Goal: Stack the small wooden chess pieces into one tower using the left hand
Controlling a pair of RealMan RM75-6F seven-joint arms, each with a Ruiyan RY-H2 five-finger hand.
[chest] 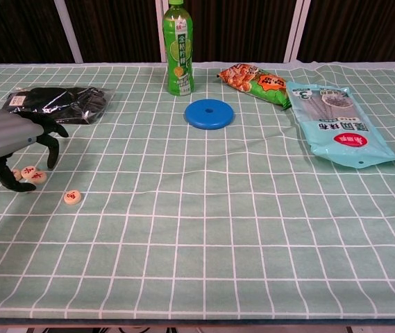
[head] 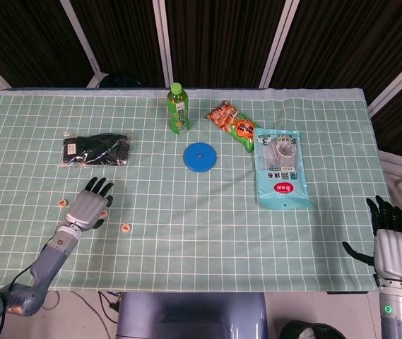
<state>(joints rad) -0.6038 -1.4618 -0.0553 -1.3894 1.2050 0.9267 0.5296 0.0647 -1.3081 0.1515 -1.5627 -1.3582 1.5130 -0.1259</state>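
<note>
Small round wooden chess pieces lie on the green checked cloth at the left. One piece (chest: 71, 198) lies alone, also seen in the head view (head: 125, 227). Three more pieces (chest: 35, 175) sit close together under my left hand (chest: 8, 136), whose fingers arch down around them; the thumb tip rests on the cloth just beside them. Nothing is lifted. Another piece (head: 62, 203) lies left of the left hand (head: 87, 205). My right hand (head: 388, 244) hangs off the table's near right corner, fingers apart, holding nothing.
A black packet (head: 96, 149) lies behind the left hand. A green bottle (head: 178, 108) stands at the back, with a blue disc (head: 199, 155) before it. A snack bag (head: 232, 125) and a pale blue packet (head: 280, 167) lie to the right.
</note>
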